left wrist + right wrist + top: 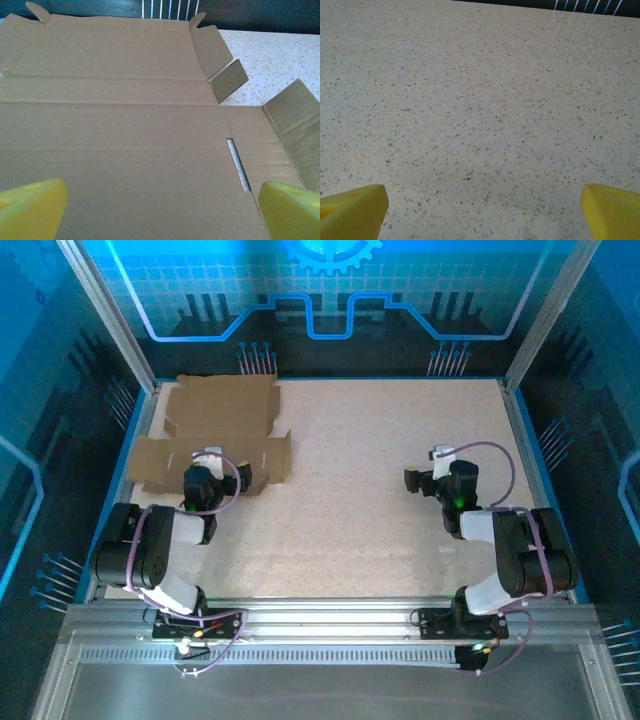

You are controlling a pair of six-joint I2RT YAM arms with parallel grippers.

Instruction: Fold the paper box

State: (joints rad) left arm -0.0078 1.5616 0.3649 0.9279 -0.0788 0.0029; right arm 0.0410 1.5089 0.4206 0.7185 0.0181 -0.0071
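The paper box (220, 425) lies unfolded and flat at the back left of the table, plain brown cardboard with flaps and slots. In the left wrist view its big panel (125, 125) spreads under the camera, with a narrow slot (238, 164) to the right and small side flaps raised at the right edge. My left gripper (207, 462) hovers over the sheet's near edge, open, its yellow fingertips (35, 207) wide apart with nothing between them. My right gripper (440, 465) stands open over bare table at the right, apart from the box.
The speckled table (480, 100) stretches under the right gripper (482, 210). A metal frame and blue walls (130, 350) border the table at the back and sides. The box's right flap (295, 120) tilts upward beside bare tabletop (270, 55).
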